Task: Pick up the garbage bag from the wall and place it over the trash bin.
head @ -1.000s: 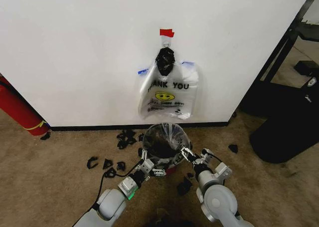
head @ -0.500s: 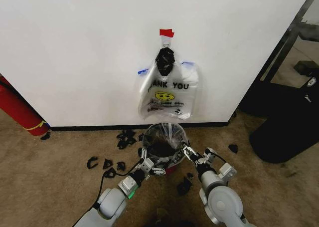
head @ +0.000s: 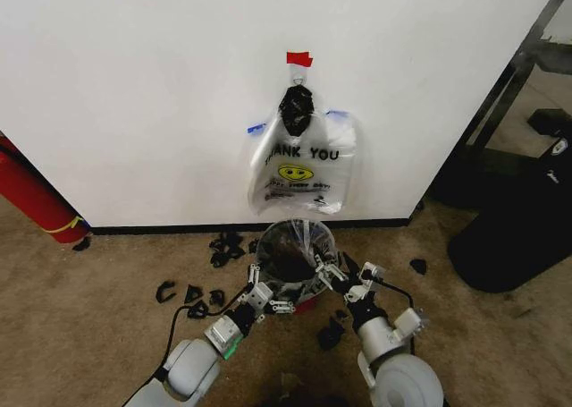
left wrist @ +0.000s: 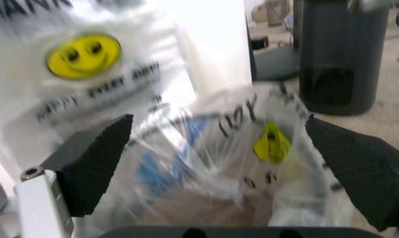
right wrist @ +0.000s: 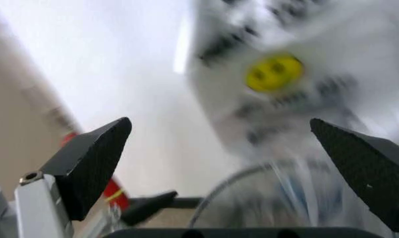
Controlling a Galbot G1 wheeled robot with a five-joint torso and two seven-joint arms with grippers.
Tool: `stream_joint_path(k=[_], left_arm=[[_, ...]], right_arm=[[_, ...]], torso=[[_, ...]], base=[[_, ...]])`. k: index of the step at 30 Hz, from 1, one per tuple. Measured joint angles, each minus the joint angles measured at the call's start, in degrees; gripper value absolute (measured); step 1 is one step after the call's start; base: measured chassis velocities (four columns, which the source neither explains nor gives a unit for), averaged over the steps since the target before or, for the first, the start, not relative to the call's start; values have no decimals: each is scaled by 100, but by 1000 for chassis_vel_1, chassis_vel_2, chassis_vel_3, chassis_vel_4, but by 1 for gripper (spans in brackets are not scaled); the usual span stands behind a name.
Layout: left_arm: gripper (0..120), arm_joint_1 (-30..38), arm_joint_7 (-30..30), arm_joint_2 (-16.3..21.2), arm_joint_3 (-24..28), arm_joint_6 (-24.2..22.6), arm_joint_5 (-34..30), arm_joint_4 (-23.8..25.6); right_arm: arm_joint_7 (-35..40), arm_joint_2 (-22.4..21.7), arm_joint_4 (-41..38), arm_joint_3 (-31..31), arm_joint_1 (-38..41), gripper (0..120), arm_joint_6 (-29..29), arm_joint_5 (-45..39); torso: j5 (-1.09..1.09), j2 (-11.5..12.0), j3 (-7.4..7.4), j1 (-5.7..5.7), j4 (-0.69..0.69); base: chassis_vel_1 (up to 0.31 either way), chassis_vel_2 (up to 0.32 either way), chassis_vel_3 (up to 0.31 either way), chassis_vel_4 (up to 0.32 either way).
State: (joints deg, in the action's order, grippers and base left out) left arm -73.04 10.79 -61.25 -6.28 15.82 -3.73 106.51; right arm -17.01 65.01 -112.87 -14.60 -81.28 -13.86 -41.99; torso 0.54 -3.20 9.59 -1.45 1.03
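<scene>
The garbage bag (head: 299,243) is draped into and over the small trash bin (head: 281,266) on the carpet at the foot of the wall (head: 134,85). In the left wrist view the garbage bag (left wrist: 252,148) shows its yellow smiley and blue handle between the fingers. My left gripper (head: 268,292) is open at the bin's near-left rim. At the near-right rim my right gripper (head: 332,275) is also open. Both wrist views show wide-spread fingers: left gripper (left wrist: 218,119), right gripper (right wrist: 220,123). A bunch of like bags (head: 301,165) hangs on the wall under a black knot and red tape.
A red cylinder (head: 31,197) leans at the wall's left. Black scraps (head: 192,295) litter the carpet left of the bin, and one (head: 329,334) lies by my right arm. A large black bulky object (head: 518,219) and a dark metal frame (head: 509,76) stand at the right.
My right arm has shifted nearer the camera and its gripper has edged left toward the bin. The left arm has risen slightly. The bag and bin stay put.
</scene>
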Motion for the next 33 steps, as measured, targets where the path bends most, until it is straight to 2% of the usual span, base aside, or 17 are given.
stream_joint_path(k=[1,2,3,5,6,7,8,10,14,18,23,26,30,33], left_arm=[[100,-28,-17,27,-28,0,-48,81],[100,-43,-29,41,-45,0,-67,115],[100,-111,-104,110,-146,0,-131,233],[100,-173,-175,169,-237,9,-176,300],[100,-173,-175,169,-237,9,-176,300],[100,-222,-225,217,-294,18,-220,353],[100,-230,-239,232,-302,19,-236,364],[100,-290,-303,261,-364,25,-280,442],[100,-358,-344,215,-458,31,-280,499],[100,-495,-398,25,-650,36,-255,587],[100,-606,-426,-86,-805,47,-243,678],[100,-544,-428,-72,-769,47,-243,679],[100,-529,-424,-80,-745,44,-241,679],[100,-548,-407,-123,-722,36,-199,680]], right_arm=[[-618,-28,256,-246,50,100,-103,-5],[-894,-39,374,-362,77,100,-137,-11],[-2129,-66,939,-888,234,100,-242,-35],[-3195,-62,1463,-1315,420,100,-308,-1],[-3195,-62,1463,-1315,420,100,-308,-1],[-3912,-55,1812,-1649,542,100,-310,36],[-4121,-53,1920,-1757,577,100,-308,55],[-5068,-67,2533,-2321,725,100,-241,404],[-5257,-107,2945,-2379,836,100,-287,655],[-4963,-33,3406,-2112,1039,100,-475,640],[-5037,52,4032,-1879,1437,97,-594,424],[-5369,93,4165,-1914,1517,84,-451,180],[-5610,109,4226,-1937,1591,75,-341,222],[-5865,135,4433,-1871,1740,59,-192,157]], torso=[[1,0,0,0,0],[2,0,0,0,1],[1,0,0,0,2],[-1,0,0,0,2],[-1,0,0,0,2],[-1,0,0,0,-2],[-2,0,0,0,-2],[2,0,0,0,4],[1,0,0,0,4],[1,0,0,0,1],[0,0,0,0,-3],[2,0,-1,0,4],[2,0,-1,0,2],[2,0,-1,0,2]], base=[[0,0,0,0],[0,0,0,0],[0,0,0,0],[0,0,0,0],[0,0,0,0],[0,0,0,0],[0,0,0,0],[0,0,0,0],[0,0,0,0],[0,0,0,0],[0,0,0,0],[0,0,0,0],[0,0,0,0],[0,0,0,0]])
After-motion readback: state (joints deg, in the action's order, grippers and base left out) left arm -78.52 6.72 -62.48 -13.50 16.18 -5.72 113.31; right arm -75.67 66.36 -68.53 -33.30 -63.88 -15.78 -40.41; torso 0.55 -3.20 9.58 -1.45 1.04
